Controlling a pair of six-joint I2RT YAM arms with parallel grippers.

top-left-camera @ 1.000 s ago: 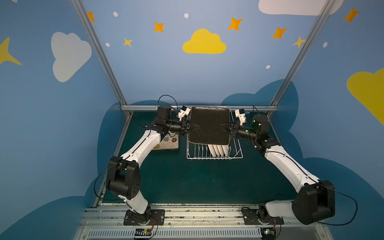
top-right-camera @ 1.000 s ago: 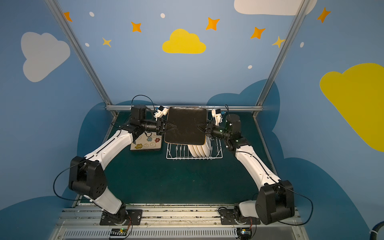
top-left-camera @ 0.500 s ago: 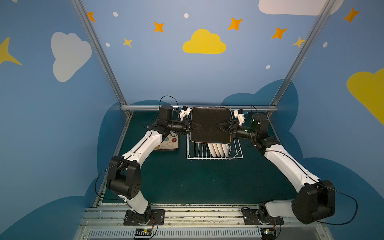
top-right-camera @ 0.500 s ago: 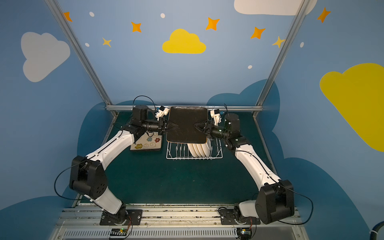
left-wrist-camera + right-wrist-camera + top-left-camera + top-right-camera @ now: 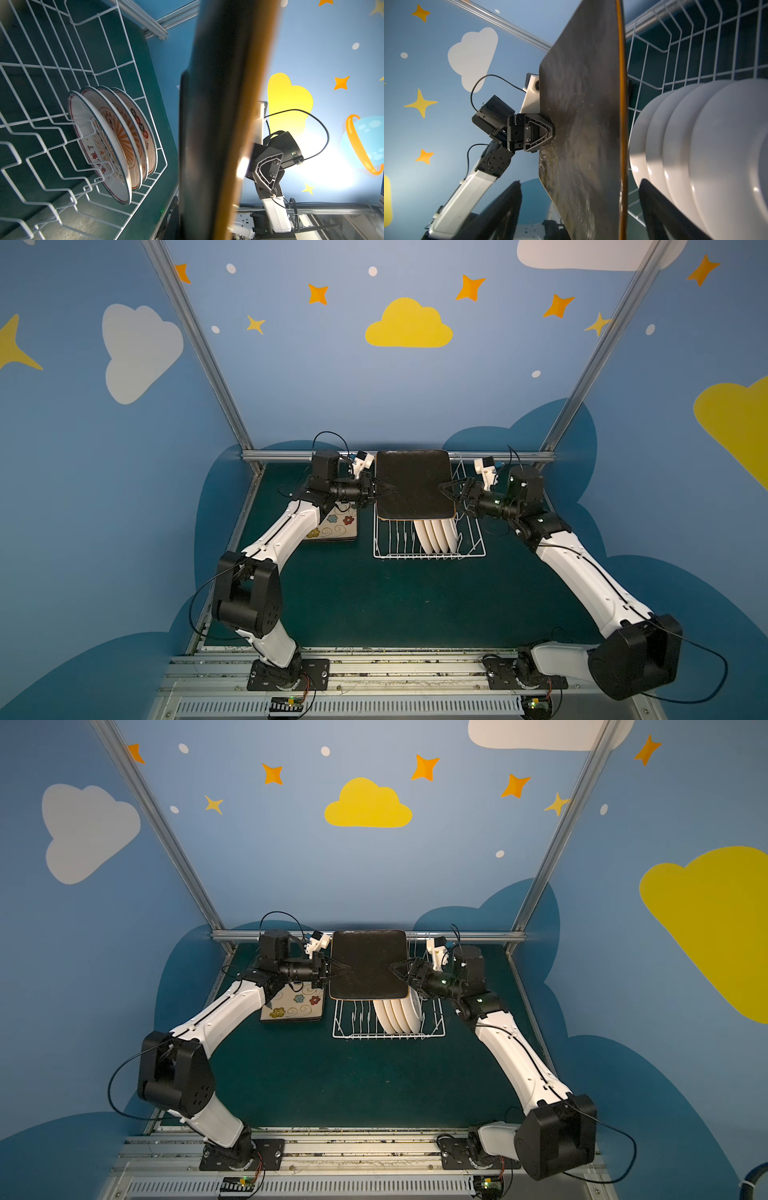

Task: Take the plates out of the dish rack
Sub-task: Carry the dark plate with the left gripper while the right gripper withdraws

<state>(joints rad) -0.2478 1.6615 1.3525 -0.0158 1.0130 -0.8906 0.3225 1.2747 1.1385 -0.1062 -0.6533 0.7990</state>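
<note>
Item: rounded-square plate point(image 5: 413, 485), black back toward the top views, upright, raised over the dish rack point(image 5: 471, 539) at the middle of the worktop's point(image 5: 415, 601) far edge; its left edge is clamped by the left fingers point(image 5: 536, 135); its right edge is straddled by the right fingers point(image 5: 658, 212), which are spread wide and released, with no contact discernible.

In the rack: four round white plates point(image 5: 436, 533), stood on edge between the tines toward the right side.

Beside the rack, toward the far left corner: flowered plates point(image 5: 334, 524), stacked flat; the count cannot be told.

Hazards, as judged: the whole load is borne by one edge pinch, so the plate may be swung or slipped loose and dropped onto the round plates; its rim may be clipped if the right fingers are drawn back askew; the stack may be struck if the plate is lowered tilted.
</note>
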